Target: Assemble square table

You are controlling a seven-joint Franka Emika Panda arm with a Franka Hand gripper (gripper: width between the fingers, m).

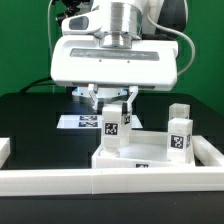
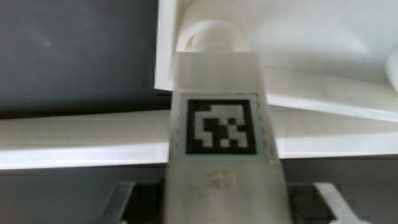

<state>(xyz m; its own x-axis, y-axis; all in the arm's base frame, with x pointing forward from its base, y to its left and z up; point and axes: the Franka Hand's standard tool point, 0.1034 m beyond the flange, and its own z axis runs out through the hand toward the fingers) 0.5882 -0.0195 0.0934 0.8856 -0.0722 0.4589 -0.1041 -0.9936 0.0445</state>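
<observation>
Now the hand (image 1: 113, 108) grips one leg (image 1: 112, 125) over the tabletop (image 1: 140, 156); three other legs stand upright.

Even bright light, white plastic glaring, soft shadows, wrist view blurred, both grainy

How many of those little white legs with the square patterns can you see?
4. One leg is gripped by the gripper above the tabletop; three more legs stand on the tabletop, two of them toward the exterior view's right. Others may be hidden.

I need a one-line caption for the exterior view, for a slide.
The gripper holds a tagged white leg upright over the tabletop, where three other legs already stand.
</observation>
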